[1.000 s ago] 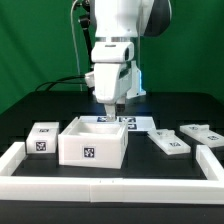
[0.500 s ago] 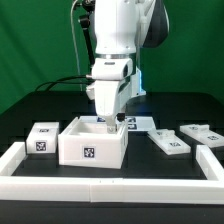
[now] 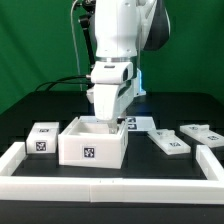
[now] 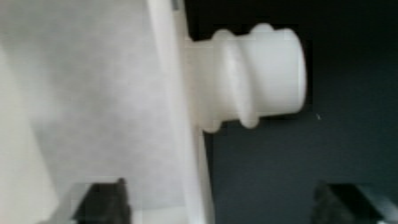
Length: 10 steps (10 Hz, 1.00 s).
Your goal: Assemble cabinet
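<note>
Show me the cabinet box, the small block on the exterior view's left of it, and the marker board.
cabinet box (image 3: 92,148): exterior view, tagged front wall.
small block (image 3: 43,141): exterior view, tagged face.
marker board (image 3: 145,122): exterior view, tagged part showing behind the box.

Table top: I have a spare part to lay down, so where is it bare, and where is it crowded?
Bare black table lies between the cabinet body and the nearer flat panel at the exterior view's right, and behind the small block at its left. Crowded: the body's back wall, where the pincer hangs open.
</note>
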### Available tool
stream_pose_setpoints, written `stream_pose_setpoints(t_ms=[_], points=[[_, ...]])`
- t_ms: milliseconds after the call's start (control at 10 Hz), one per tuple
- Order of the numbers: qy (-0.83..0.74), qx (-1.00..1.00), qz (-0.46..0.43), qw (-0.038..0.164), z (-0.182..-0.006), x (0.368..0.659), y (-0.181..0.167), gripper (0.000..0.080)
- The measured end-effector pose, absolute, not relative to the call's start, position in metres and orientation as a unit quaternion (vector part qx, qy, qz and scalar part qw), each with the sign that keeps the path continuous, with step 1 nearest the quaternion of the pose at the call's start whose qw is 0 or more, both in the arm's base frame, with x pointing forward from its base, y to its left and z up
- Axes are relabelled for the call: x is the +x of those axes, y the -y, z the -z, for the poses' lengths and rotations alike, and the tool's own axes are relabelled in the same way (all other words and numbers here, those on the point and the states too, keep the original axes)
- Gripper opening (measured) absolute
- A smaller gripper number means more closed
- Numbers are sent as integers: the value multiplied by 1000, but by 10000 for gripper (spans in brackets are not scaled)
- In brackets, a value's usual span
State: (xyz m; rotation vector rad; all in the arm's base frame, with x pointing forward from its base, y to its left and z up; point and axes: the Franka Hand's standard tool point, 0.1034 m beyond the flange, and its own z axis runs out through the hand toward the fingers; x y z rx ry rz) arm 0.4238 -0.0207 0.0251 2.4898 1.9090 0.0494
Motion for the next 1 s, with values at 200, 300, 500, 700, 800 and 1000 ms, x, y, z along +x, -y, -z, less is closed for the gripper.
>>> stream_pose_setpoints(t_ms=[200, 300, 500, 700, 800, 1000], points=[[-608, 794, -16, 2, -25, 424, 21, 264], [-608, 794, -16, 2, -25, 424, 21, 129], [-608, 794, -16, 2, -25, 424, 21, 35], [-607, 794, -15, 2, -25, 424, 21, 35], [-607, 794, -15, 2, -25, 424, 21, 35], [-607, 794, -15, 2, -25, 424, 21, 35]])
